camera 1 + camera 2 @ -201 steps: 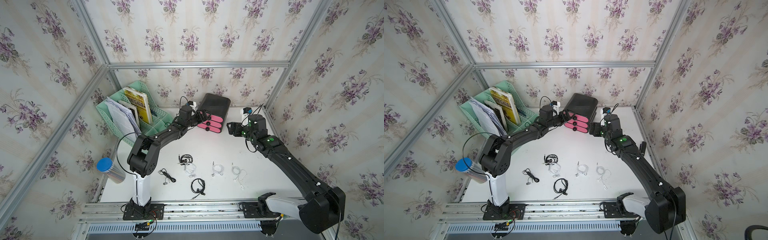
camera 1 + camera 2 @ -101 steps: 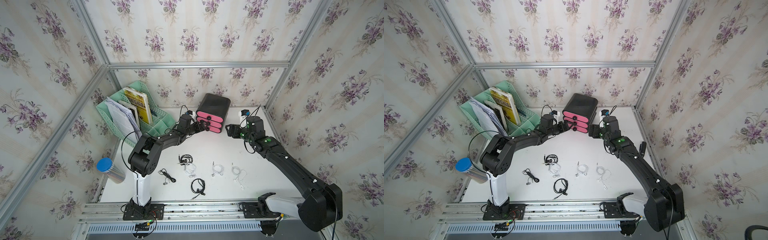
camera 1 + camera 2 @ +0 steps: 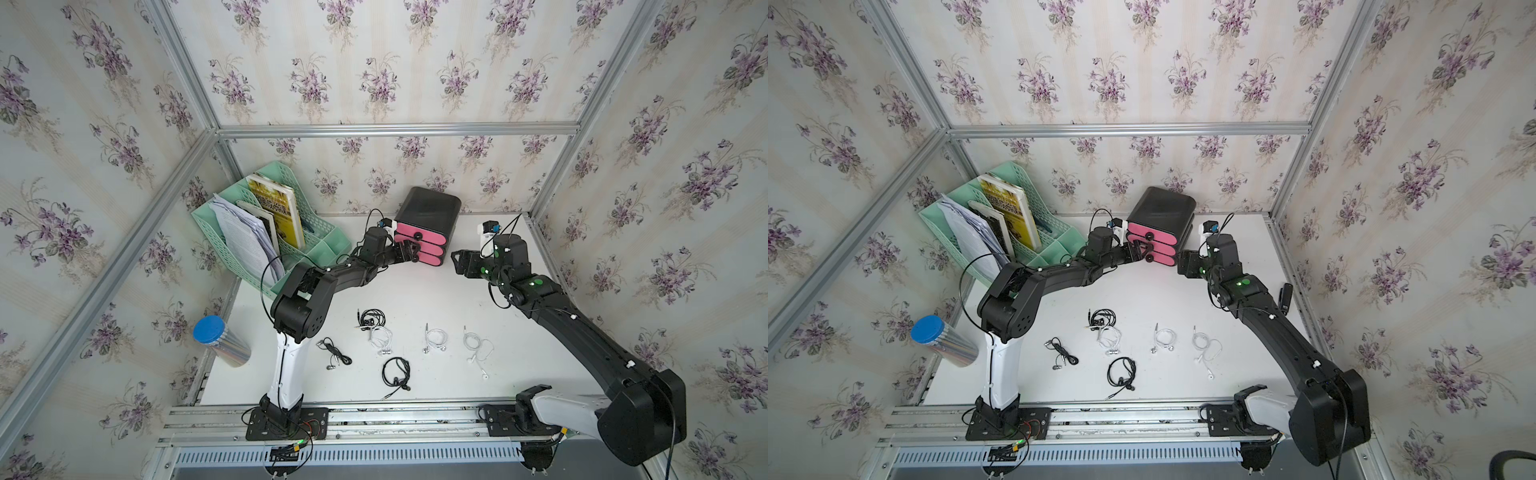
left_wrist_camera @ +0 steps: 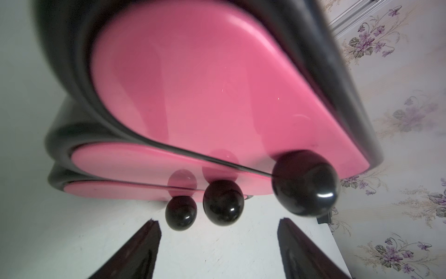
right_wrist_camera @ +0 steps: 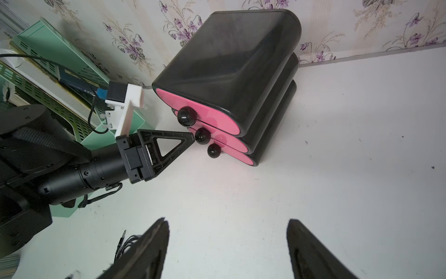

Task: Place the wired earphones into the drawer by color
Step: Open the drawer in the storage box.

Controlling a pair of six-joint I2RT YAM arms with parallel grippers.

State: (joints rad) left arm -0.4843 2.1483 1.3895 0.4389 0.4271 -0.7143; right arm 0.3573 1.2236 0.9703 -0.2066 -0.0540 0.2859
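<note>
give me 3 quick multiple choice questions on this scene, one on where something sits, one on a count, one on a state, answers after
1. Where does the mint-green mesh file rack stand relative to the small black rounded cabinet?
A. on the robot's left of it
B. on the robot's right of it
C. on top of it

2. How many pink drawer fronts does the cabinet have?
A. two
B. three
C. five

3. How does the left gripper stand?
A. shut on a white earphone set
B. shut on a book
C. open, just in front of the round black knobs

Answers:
1 A: both top views show the rack on that side of the cabinet, by the back wall.
2 B: three fronts are stacked, each with one knob.
3 C: the left wrist view shows its fingers wide apart, gripping nothing.
</note>
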